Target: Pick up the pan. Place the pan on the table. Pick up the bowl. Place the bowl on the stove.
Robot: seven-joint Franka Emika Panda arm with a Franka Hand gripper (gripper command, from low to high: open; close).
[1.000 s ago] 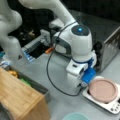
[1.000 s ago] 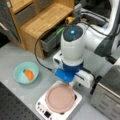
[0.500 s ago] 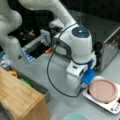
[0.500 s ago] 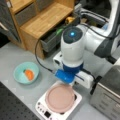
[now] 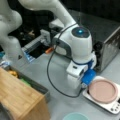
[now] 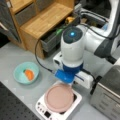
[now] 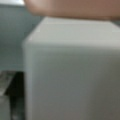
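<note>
The white arm (image 6: 72, 47) bends steeply down over the tabletop (image 6: 15, 57), its wrist pointing straight at the near edge of the stove (image 6: 58, 106); the tool (image 6: 65, 80) sits low behind the blue wrist block, just beside the pan's rim, and whether it is released or clenched cannot be told, since its fingers are hidden by the wrist in both front views. The pan (image 6: 59, 97) lies flat on the stove's white top, and in a front view (image 5: 103, 91) it shows at the right with the stove's buttons below it. The wrist view shows mostly a pale surface up close with the pink pan (image 7: 72, 7) at the top. The bowl (image 6: 26, 73) with its orange piece stands on the tabletop well left of the stove; in a front view only its rim (image 5: 75, 116) shows at the bottom. A wooden cabinet (image 6: 42, 20) stands far behind, a steel oven (image 6: 107, 95) at the right
</note>
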